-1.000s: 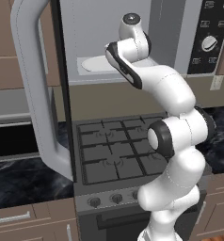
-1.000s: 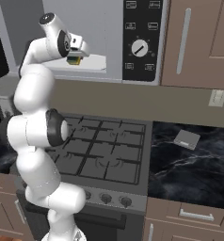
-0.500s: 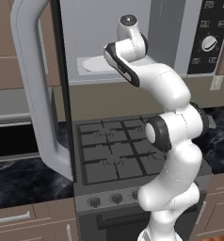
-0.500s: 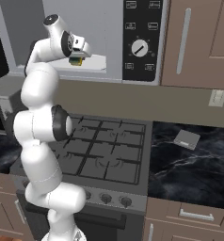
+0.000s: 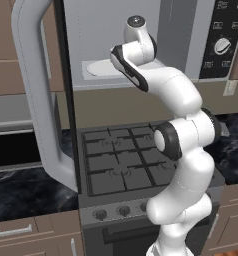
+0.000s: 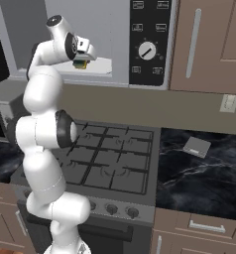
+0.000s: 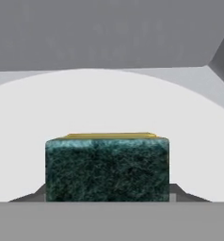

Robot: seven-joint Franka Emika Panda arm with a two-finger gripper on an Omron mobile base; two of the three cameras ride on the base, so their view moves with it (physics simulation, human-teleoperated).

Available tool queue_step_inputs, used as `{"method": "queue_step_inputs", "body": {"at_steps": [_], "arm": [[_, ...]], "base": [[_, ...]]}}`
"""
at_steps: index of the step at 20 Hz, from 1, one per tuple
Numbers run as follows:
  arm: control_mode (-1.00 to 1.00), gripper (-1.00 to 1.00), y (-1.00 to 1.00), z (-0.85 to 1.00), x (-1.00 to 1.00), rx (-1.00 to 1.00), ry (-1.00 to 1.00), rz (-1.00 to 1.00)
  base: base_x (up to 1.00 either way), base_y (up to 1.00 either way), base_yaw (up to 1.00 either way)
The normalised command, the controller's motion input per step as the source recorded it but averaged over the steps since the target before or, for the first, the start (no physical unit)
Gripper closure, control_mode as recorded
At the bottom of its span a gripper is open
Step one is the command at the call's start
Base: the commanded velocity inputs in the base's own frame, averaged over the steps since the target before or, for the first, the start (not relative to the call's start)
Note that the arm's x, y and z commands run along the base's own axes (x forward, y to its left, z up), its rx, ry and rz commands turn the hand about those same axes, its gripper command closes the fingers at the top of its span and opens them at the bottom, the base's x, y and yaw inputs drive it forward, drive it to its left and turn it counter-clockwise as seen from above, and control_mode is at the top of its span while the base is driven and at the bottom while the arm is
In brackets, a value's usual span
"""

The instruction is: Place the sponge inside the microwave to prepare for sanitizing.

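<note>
The microwave [image 6: 147, 44] stands open, its dark glass door with the long grey handle [image 5: 36, 95] swung out to the left. My gripper [image 6: 81, 63] reaches into the cavity and is shut on the sponge [image 6: 80, 65], a block with a dark green scouring side and a yellow layer. In the hand view the sponge [image 7: 107, 167] sits low and centred, just above the white round turntable [image 7: 109, 103], and it hides my fingertips. The turntable [image 5: 97, 68] also shows past my wrist in the left base view.
A gas stove [image 6: 107, 158] lies directly below the microwave. A small flat grey object [image 6: 197, 146] rests on the dark marble counter to the right. Wooden cabinets [image 6: 209, 44] flank the microwave. The open door [image 5: 66, 100] stands in the space to the left of the arm.
The hand with the sponge has shifted only slightly inside the microwave opening. The grip is unchanged.
</note>
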Motion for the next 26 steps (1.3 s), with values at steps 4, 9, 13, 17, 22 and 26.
{"method": "queue_step_inputs", "body": {"at_steps": [4,9,13,17,22,26], "arm": [[-1.00,-1.00,0.01,-0.06,0.13,0.00,0.00,0.00],[-1.00,-1.00,0.00,-0.03,0.07,0.00,0.00,0.00],[-1.00,-1.00,0.00,-0.01,0.01,0.00,0.00,0.00],[-1.00,-1.00,0.00,0.00,0.00,0.00,0.00,0.00],[-1.00,-1.00,0.02,0.02,-0.02,0.00,-0.01,0.00],[-1.00,-1.00,0.02,0.29,-0.34,0.00,-0.12,0.00]], "base": [[0.00,0.00,0.00],[0.00,0.00,0.00],[0.00,0.00,0.00],[0.00,0.00,0.00],[0.00,0.00,0.00],[0.00,0.00,0.00]]}}
